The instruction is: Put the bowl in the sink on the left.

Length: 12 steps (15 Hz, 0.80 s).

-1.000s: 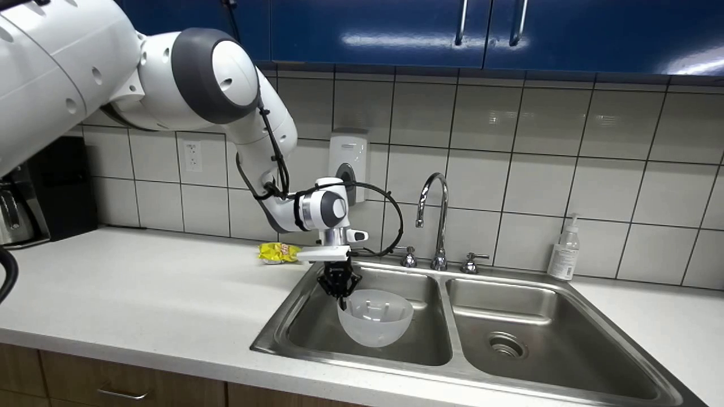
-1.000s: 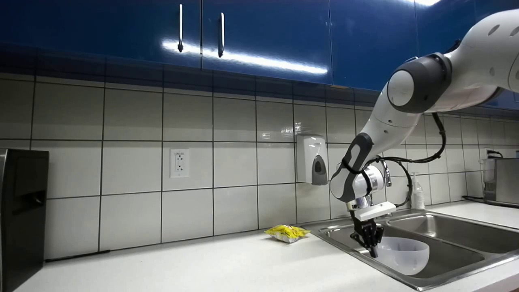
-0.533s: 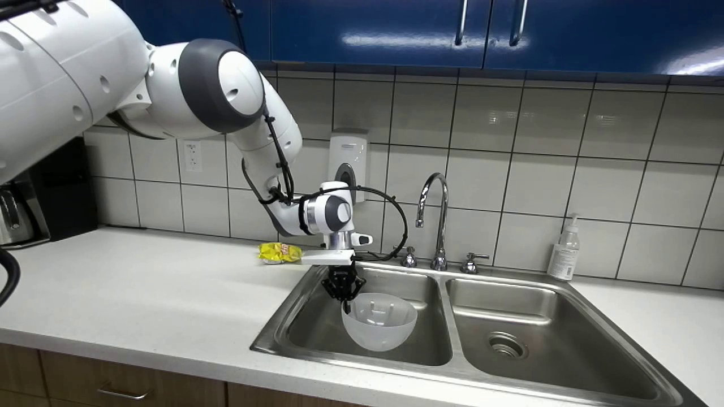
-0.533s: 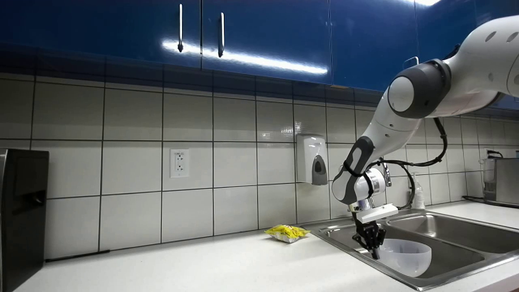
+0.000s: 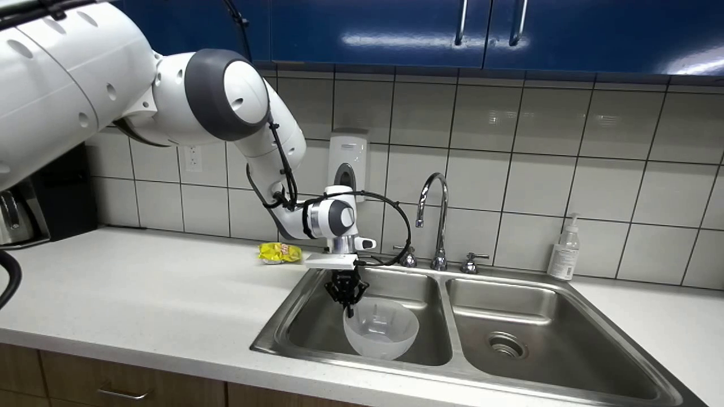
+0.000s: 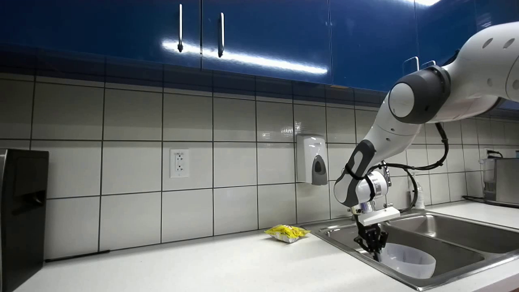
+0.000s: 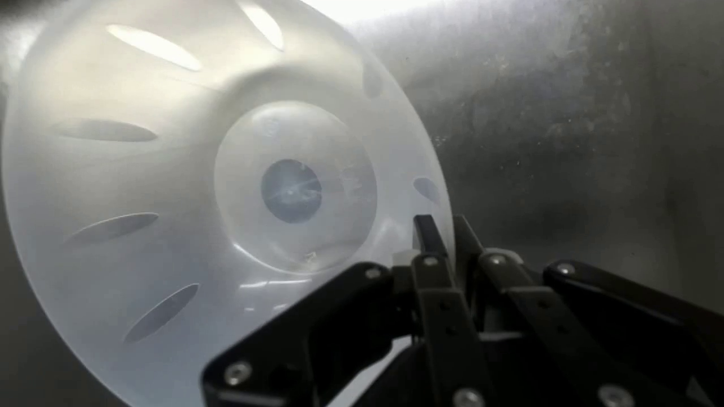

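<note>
The clear whitish bowl (image 5: 380, 333) is low inside the left basin (image 5: 314, 330) of the double sink, and tilted in both exterior views. It also shows in an exterior view (image 6: 407, 261). It fills much of the wrist view (image 7: 186, 169). My gripper (image 5: 349, 312) is at the bowl's rim, fingers pointing down. In the wrist view the fingertips (image 7: 442, 220) straddle the rim, one inside and one outside, with a narrow gap. I cannot tell whether they press on it. Whether the bowl's base touches the basin floor is hidden, as is this basin's drain.
The adjoining basin (image 5: 543, 339) with a round drain (image 5: 508, 346) lies beyond the divider (image 5: 452, 328). The faucet (image 5: 441, 226) stands behind. A yellow packet (image 5: 280, 252) lies on the counter (image 5: 153, 288). A soap bottle (image 5: 564, 251) stands at the back.
The gripper has moved down and slightly right in both exterior views. The bowl has gone lower into the basin, and in the last half second its side away from the gripper has tipped down.
</note>
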{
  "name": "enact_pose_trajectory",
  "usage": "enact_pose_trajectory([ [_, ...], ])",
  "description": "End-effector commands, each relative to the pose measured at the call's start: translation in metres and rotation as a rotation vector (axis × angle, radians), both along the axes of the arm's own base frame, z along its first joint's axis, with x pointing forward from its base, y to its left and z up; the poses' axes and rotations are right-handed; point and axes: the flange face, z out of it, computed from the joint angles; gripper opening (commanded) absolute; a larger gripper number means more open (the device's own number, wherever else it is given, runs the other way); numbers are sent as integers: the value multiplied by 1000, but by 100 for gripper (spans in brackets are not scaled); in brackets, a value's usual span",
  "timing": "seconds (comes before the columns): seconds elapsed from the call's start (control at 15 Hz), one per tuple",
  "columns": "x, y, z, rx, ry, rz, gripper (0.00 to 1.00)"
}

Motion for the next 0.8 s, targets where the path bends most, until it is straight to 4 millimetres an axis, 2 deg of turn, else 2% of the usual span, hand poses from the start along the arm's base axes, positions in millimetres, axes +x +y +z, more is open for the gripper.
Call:
enact_pose_trajectory([
  [0.0,7,-4,5,13,-12,13,36],
  [0.33,9,-2,9,3,-15,20,72],
  [0.53,10,-1,19,-3,-24,25,94],
  [0.6,11,-2,23,-3,-28,26,99],
  [0.73,12,-5,32,-1,-37,19,100],
])
